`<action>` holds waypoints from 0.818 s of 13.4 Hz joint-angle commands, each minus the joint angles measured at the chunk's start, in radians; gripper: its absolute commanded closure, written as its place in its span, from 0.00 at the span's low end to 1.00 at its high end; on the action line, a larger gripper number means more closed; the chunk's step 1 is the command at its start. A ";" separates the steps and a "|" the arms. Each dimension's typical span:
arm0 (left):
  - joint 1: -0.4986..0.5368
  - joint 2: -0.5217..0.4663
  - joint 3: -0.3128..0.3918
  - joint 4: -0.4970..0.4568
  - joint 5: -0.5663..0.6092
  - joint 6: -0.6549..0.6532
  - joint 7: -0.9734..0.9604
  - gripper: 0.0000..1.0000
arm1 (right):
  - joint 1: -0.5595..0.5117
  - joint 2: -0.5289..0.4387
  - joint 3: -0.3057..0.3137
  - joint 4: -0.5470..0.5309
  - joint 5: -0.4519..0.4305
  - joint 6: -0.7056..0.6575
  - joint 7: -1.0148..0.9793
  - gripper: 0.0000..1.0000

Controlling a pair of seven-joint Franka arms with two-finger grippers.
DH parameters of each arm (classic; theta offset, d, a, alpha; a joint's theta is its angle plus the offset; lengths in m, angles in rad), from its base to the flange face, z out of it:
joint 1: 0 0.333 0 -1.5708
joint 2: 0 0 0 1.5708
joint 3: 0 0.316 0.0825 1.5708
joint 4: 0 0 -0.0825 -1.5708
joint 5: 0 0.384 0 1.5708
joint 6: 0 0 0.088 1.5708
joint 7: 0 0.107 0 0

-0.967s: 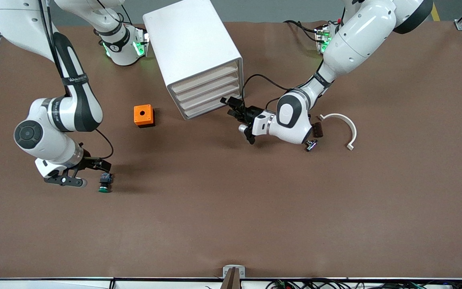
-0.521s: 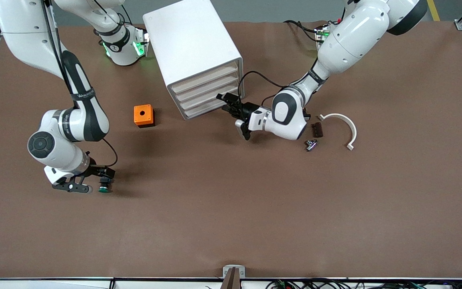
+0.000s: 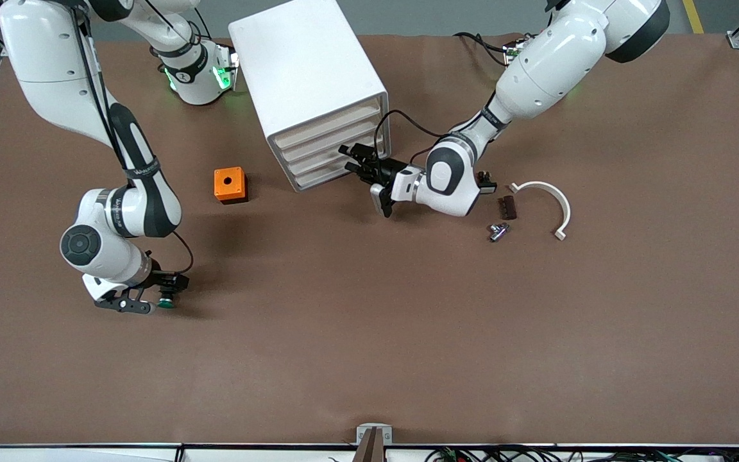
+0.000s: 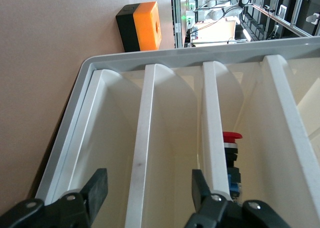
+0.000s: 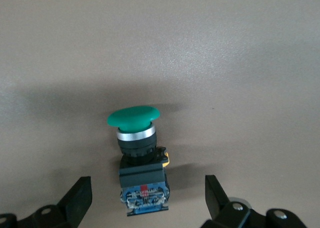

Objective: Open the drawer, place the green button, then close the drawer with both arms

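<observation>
- right gripper [image 5: 145, 198] low over the table [image 3: 369, 333] at the right arm's end, fingers [image 5: 80, 195] wide, one on each side of the button [image 5: 140, 158], neither touching it
- button lies on its side on the table: smooth round green cap, silver ring under it, black body, blue block at the base with a bit of yellow at one edge
- left gripper [image 4: 147, 188] at the drawer fronts of the cabinet [image 3: 308, 77], fingers [image 4: 97, 185] part open, straddling the front lip of one drawer [image 4: 142, 148]; can't tell if they touch it
- which of the four drawers it is, can't tell for sure; looks like one of the lower ones in the front view
- cabinet: glossy white plastic box, rounded corners, four shallow off-white drawer fronts stacked
- left wrist view shows another button [image 4: 231, 158] with a red cap inside the neighbouring drawer
- orange cube [image 3: 229, 184], matte, round hole in its top, black base, on the table beside the cabinet toward the right arm's end
- near the left arm: white curved plastic clip [image 3: 552, 202], small dark ribbed block [image 3: 507, 207], small metal part [image 3: 497, 231]
- table cover is matte brown
</observation>
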 commanded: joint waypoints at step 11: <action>-0.075 0.014 -0.003 0.007 -0.138 0.058 0.073 0.73 | -0.008 0.016 0.007 0.045 0.000 -0.019 0.017 0.87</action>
